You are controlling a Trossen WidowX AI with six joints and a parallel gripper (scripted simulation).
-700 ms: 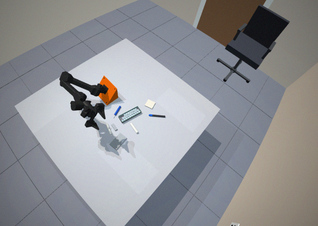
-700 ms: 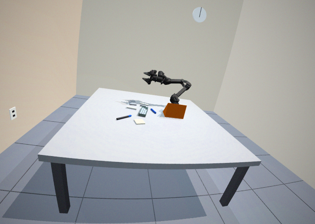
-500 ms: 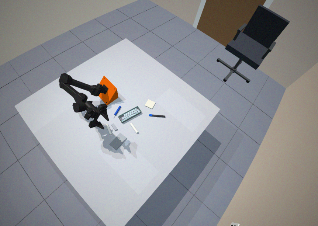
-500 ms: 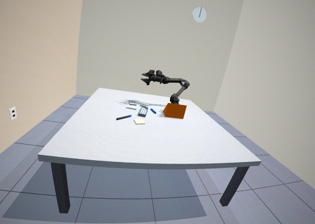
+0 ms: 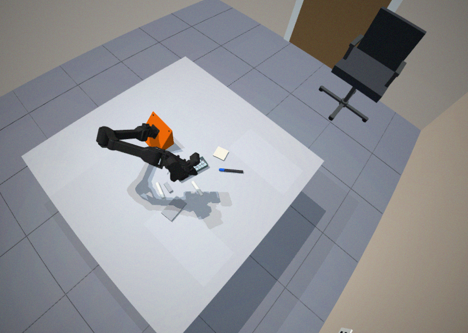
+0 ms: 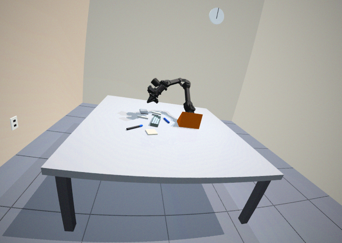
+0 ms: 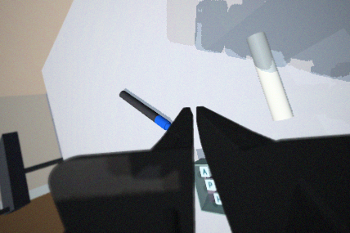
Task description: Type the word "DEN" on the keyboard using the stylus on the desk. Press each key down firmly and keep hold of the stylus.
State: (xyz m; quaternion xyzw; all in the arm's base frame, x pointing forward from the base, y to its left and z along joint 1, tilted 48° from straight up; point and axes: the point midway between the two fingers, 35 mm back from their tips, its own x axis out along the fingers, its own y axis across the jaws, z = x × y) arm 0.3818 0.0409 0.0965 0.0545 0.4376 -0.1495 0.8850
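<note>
The small grey-green keyboard (image 5: 201, 164) lies on the white table, partly hidden under my gripper; it also shows in the exterior view (image 6: 155, 120) and at the bottom of the wrist view (image 7: 209, 186). A black stick with a blue tip (image 5: 231, 170) (image 6: 134, 127) (image 7: 145, 110) lies flat on the table beside the keyboard, apart from my fingers. A short blue pen (image 6: 166, 120) lies on the keyboard's other side. My gripper (image 5: 194, 167) (image 6: 152, 101) (image 7: 192, 114) hangs well above the keyboard, shut, with nothing between its fingers.
A white cylinder (image 5: 196, 186) (image 7: 270, 76), two more small pale pieces (image 5: 163, 188) and a flat grey plate (image 5: 173, 209) lie near the keyboard. An orange box (image 5: 159, 131) (image 6: 190, 119) stands by the arm's base. A cream note pad (image 5: 220, 152) lies nearby.
</note>
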